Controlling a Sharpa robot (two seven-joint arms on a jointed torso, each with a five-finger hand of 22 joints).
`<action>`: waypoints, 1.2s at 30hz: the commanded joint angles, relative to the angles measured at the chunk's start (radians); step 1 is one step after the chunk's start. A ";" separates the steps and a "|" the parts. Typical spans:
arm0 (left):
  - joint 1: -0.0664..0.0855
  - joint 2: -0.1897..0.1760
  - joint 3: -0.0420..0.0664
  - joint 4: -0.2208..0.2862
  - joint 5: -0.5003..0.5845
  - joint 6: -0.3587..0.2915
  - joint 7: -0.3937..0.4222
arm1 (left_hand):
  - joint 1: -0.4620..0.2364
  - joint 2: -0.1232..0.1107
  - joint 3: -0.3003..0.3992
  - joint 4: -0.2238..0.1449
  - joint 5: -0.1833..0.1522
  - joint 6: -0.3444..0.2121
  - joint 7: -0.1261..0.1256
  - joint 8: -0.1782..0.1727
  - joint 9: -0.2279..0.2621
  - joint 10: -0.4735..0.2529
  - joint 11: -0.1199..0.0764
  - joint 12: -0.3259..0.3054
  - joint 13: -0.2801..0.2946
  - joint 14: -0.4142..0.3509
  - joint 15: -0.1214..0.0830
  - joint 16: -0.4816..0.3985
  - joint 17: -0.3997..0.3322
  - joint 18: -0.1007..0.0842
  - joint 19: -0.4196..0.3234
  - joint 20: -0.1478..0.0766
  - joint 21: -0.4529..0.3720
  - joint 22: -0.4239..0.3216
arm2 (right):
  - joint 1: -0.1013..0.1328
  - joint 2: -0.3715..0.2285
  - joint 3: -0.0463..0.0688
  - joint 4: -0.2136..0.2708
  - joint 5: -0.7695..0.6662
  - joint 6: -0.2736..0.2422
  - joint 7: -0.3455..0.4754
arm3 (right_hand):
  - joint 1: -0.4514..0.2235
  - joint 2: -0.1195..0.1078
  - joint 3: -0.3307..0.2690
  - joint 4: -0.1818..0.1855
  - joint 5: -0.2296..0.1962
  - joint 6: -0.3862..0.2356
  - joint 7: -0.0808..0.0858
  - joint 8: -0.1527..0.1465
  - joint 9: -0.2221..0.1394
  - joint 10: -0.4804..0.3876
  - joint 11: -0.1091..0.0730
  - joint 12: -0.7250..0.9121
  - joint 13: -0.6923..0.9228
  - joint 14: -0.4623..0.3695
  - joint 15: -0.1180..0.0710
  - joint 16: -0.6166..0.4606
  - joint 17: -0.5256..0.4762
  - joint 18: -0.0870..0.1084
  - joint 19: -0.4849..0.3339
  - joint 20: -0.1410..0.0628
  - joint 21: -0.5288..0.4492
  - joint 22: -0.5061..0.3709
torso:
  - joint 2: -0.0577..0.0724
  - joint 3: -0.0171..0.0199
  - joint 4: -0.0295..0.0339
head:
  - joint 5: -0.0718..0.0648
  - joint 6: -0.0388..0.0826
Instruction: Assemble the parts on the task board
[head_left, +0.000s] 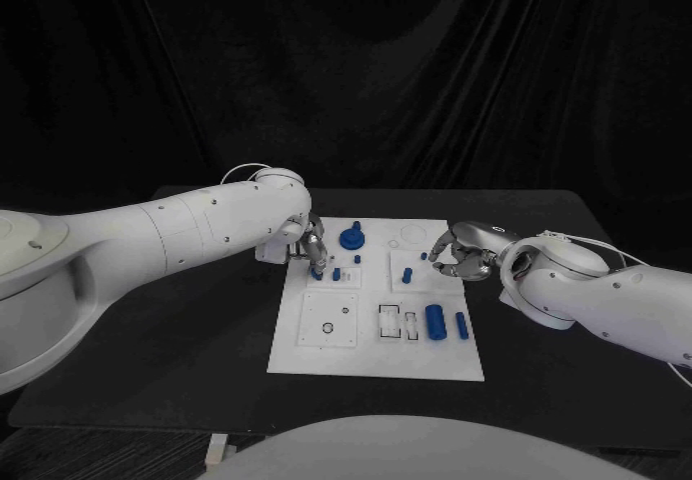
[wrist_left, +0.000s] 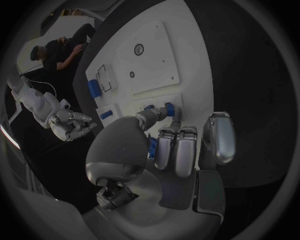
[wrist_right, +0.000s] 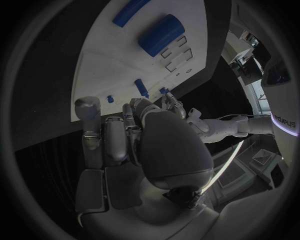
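Flanking task board (head_left: 378, 350): both robot hands

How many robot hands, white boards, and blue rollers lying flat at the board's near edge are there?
Hands: 2, the left hand and the right hand
White task board: 1
Blue cylinders lying flat: 2, the thick cylinder and the thin cylinder
Total: 5
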 joint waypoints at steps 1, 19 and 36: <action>-0.008 0.004 -0.002 -0.002 0.000 -0.010 0.005 | 0.009 0.007 -0.001 -0.005 -0.003 0.098 -0.088 0.208 0.013 0.088 -0.009 -0.005 0.248 0.104 -0.005 0.003 0.263 0.002 -0.006 -0.004 -0.005 0.169 | -0.002 -0.001 0.001 0.000 -0.002 -0.009 -0.015 | 0.002 0.005 0.003 0.000 0.003 0.004 0.000 0.001 0.000 0.016 0.006 -0.005 0.152 0.036 0.005 -0.004 -0.002 0.010 -0.006 -0.002 -0.006 0.077 | 0.000 -0.0012 -0.0016 | 0.001 0.000; -0.009 0.009 -0.002 -0.004 0.000 -0.011 0.007 | 0.008 0.008 -0.001 -0.006 -0.005 0.098 -0.089 0.204 0.011 0.085 -0.009 -0.007 0.245 0.104 -0.005 0.003 0.263 0.002 -0.009 -0.004 -0.009 0.168 | -0.002 0.001 0.001 -0.002 -0.002 -0.001 -0.019 | -0.001 0.004 0.007 -0.002 0.003 0.006 0.000 0.003 0.001 0.015 0.008 -0.006 0.152 0.036 0.006 -0.005 -0.002 0.010 -0.007 -0.002 -0.009 0.077 | 0.003 -0.0005 0.0025 | 0.002 0.000; -0.011 -0.002 -0.002 0.010 0.000 0.006 0.006 | -0.042 -0.023 -0.076 0.016 -0.172 0.119 -0.092 0.123 -0.033 0.063 -0.010 -0.025 0.225 0.104 -0.006 0.003 0.263 0.007 -0.025 -0.004 -0.043 0.160 | -0.002 0.007 0.001 -0.007 -0.002 -0.001 -0.018 | -0.003 0.004 0.008 -0.002 0.003 0.006 0.001 0.003 0.001 0.014 0.008 -0.007 0.150 0.035 0.007 -0.006 -0.003 0.011 -0.008 -0.001 -0.013 0.076 | -0.001 -0.0004 0.0002 | 0.005 0.000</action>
